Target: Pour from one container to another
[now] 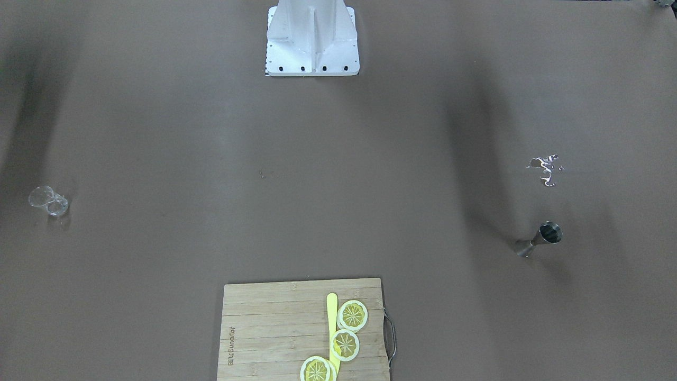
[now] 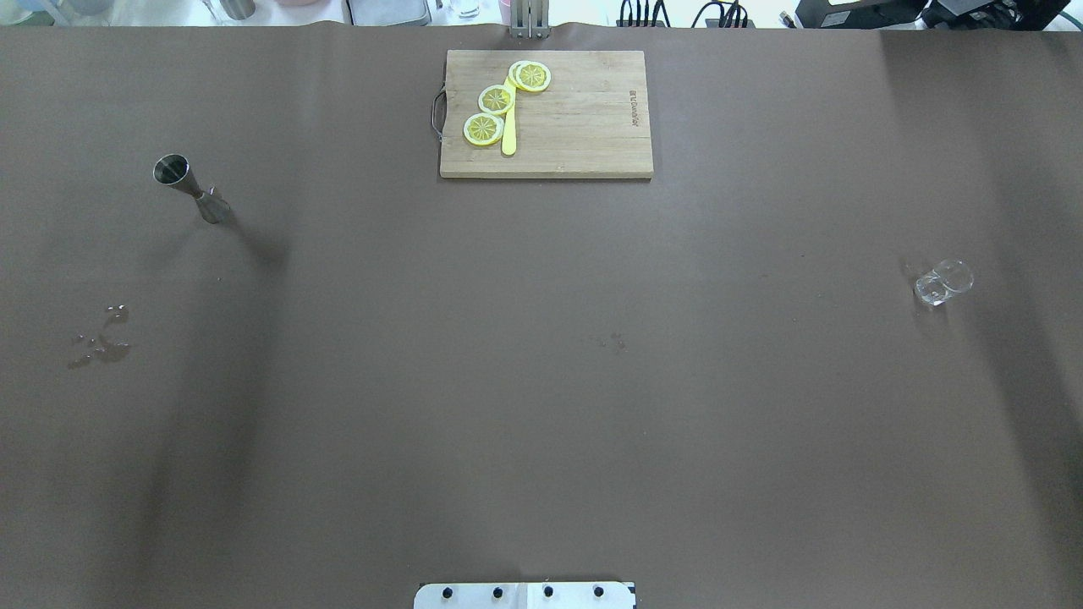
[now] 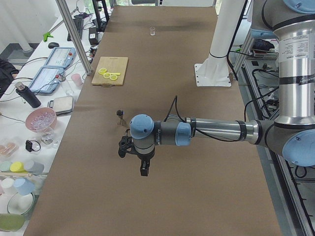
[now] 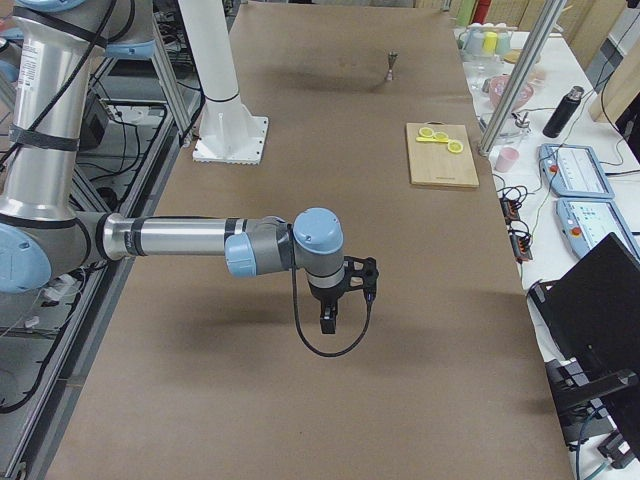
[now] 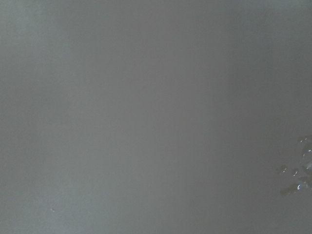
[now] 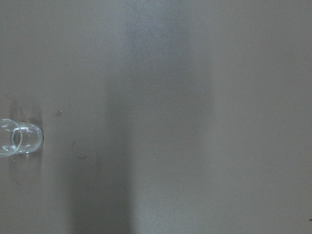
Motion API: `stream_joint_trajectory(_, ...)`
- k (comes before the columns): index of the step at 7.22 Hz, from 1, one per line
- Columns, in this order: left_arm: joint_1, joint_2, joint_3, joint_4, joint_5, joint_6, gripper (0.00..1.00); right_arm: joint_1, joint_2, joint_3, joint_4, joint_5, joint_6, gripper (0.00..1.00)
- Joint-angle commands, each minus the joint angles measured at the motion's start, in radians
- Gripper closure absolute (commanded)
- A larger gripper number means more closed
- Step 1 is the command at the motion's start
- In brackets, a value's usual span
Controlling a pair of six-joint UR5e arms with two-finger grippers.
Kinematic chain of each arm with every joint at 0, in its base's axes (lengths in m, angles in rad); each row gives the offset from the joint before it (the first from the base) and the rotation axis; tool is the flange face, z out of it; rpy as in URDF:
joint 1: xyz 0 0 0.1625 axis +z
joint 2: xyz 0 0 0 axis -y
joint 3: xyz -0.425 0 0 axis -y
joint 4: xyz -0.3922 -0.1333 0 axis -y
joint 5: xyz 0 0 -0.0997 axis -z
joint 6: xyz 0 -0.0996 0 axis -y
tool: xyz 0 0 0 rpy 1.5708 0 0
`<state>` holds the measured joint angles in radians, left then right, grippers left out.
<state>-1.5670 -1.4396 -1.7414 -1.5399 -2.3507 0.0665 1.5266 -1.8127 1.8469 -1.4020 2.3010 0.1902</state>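
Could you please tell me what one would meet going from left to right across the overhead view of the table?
Wet patch → metal measuring cup → cutting board → glass.

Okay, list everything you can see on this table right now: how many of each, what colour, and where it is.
jigger: 1, silver metal, standing on the robot's left side of the table
glass: 1, clear, standing on the robot's right side
cutting board: 1, light wood, centre of the far edge from the robot
lemon slices: at least 3, yellow, on the board's left part
yellow stick: 1, lying on the board beside the slices
spilled drops: one small patch, clear, left side, nearer the robot than the jigger
table: 1, brown cover
base plate: 1, white, robot's edge, centre
left gripper: 1, black, above the table; open or shut unclear
right gripper: 1, black, above the table; open or shut unclear
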Motion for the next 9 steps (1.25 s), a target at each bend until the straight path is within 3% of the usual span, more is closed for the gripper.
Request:
stream_joint_trajectory(1,-0.001,0.004,0.005,-0.003,0.004,0.019,0.01,0.000,0.000,0.000,0.000,0.000,0.000,0.00)
stream_joint_trajectory(9,-0.001,0.004,0.006,-0.003,-0.001,0.010,0.01,-0.005,-0.002,-0.005,-0.003,-0.008,0.000,0.00)
